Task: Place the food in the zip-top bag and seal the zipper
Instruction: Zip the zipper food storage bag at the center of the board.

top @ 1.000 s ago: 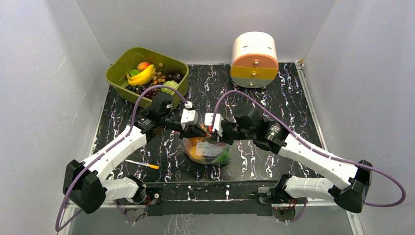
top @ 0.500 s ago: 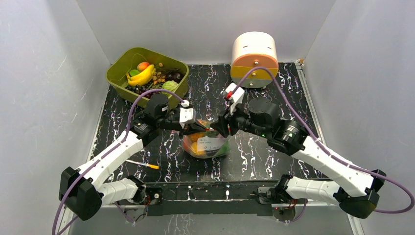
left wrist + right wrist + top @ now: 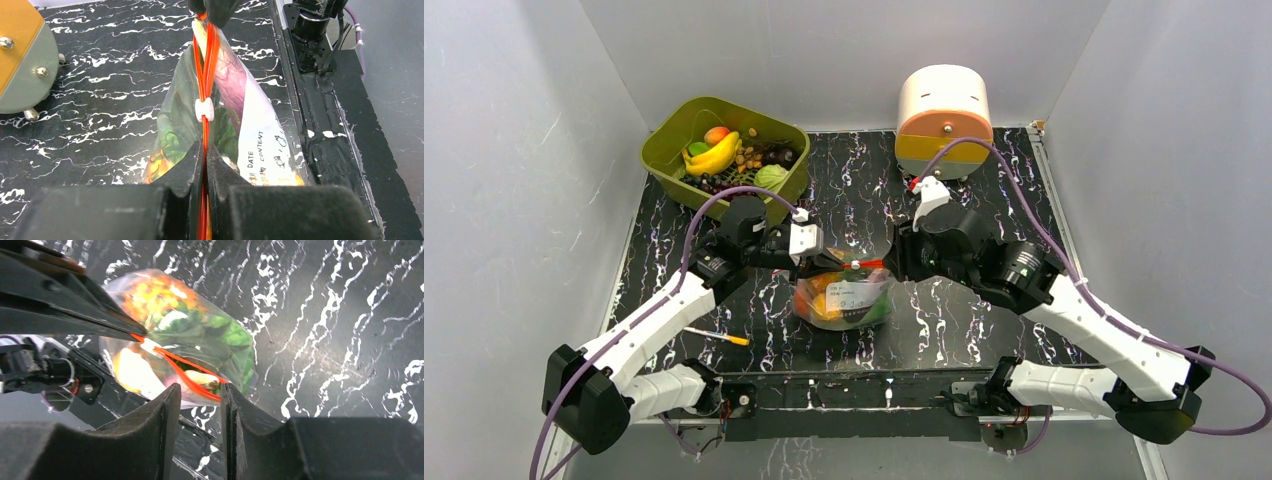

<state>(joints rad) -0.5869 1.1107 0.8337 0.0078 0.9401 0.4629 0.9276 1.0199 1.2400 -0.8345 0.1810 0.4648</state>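
The zip-top bag [image 3: 844,298] lies mid-table, clear and crinkly, with the food inside: green lettuce [image 3: 172,135], a purple piece [image 3: 230,85] and orange pieces [image 3: 150,292]. Its red-orange zipper [image 3: 864,265] runs taut between both grippers and carries a white slider [image 3: 204,109]. My left gripper [image 3: 819,262] is shut on the zipper's near end [image 3: 205,150]. My right gripper [image 3: 894,263] is at the other end, and its jaws [image 3: 200,386] stand apart with the zipper between them. There the zipper [image 3: 185,372] gapes, and a pale piece [image 3: 205,379] shows in the mouth.
A green bin [image 3: 724,103] with several toy fruits stands at the back left. A round cream and orange drawer box [image 3: 942,120] is at the back, right of centre. A yellow-tipped pen [image 3: 714,335] lies near the front left edge, beside the left arm.
The right gripper has let go, turned over and moved right to the zipper's far end. The left gripper has closed on the near end, and the strip is now stretched between them.
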